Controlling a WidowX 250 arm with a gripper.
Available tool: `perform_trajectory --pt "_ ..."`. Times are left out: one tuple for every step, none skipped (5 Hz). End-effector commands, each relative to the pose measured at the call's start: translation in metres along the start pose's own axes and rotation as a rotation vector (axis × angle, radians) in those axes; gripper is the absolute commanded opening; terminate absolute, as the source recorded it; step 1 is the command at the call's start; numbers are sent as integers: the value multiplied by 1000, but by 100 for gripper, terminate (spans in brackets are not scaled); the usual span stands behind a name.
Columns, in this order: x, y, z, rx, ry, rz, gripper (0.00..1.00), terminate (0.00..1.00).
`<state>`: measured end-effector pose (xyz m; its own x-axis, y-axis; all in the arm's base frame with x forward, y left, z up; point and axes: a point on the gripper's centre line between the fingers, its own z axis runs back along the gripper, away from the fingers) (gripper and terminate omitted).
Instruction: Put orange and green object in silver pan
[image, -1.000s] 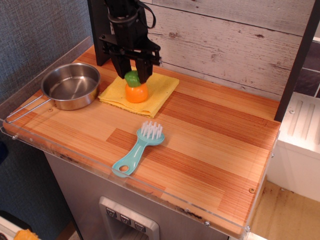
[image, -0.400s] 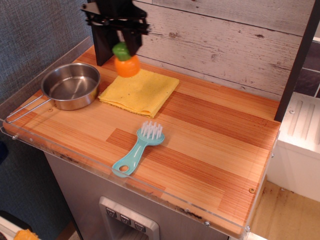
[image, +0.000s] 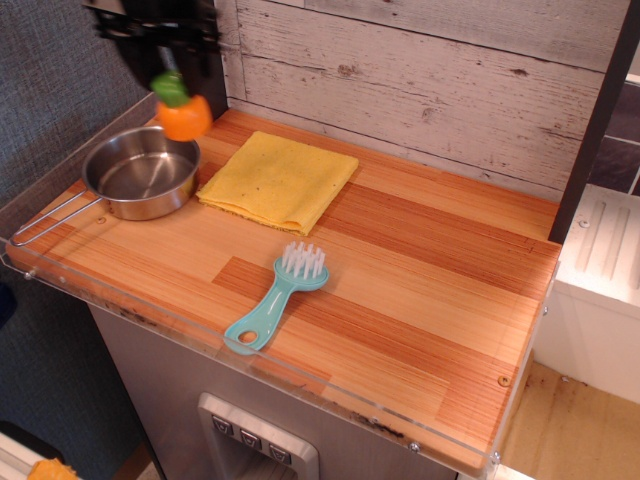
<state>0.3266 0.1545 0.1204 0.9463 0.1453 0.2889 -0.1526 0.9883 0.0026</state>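
The orange and green object (image: 182, 112) hangs in the air above the far right rim of the silver pan (image: 140, 172), held by its green top. My gripper (image: 167, 62) is at the top left of the view, partly cut off by the frame edge, and is shut on the object's green top. The pan stands empty at the left end of the wooden counter, with its wire handle (image: 50, 220) pointing to the front left.
A yellow folded cloth (image: 280, 180) lies right of the pan. A teal brush with white bristles (image: 280, 295) lies near the counter's front edge. A plank wall runs behind, and a clear plastic lip edges the counter front.
My gripper lifted the orange and green object off the yellow cloth, then carried it up and left, to above the pan's rim. The cloth now lies bare.
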Motion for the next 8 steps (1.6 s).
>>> perform_trajectory --pt "-4 26 11 27 -13 35 0 0" --pt "-7 24 -2 20 25 22 0 0" --pt "-14 24 -19 28 75 10 0 0" --pt "-18 26 -30 44 97 9 0 0" --pt "-20 29 -37 58 118 17 0 0" --pt "-24 31 -44 58 139 21 0 0" --pt "-24 30 -43 59 140 21 100 0" --pt "-23 29 -38 63 132 19 100 0"
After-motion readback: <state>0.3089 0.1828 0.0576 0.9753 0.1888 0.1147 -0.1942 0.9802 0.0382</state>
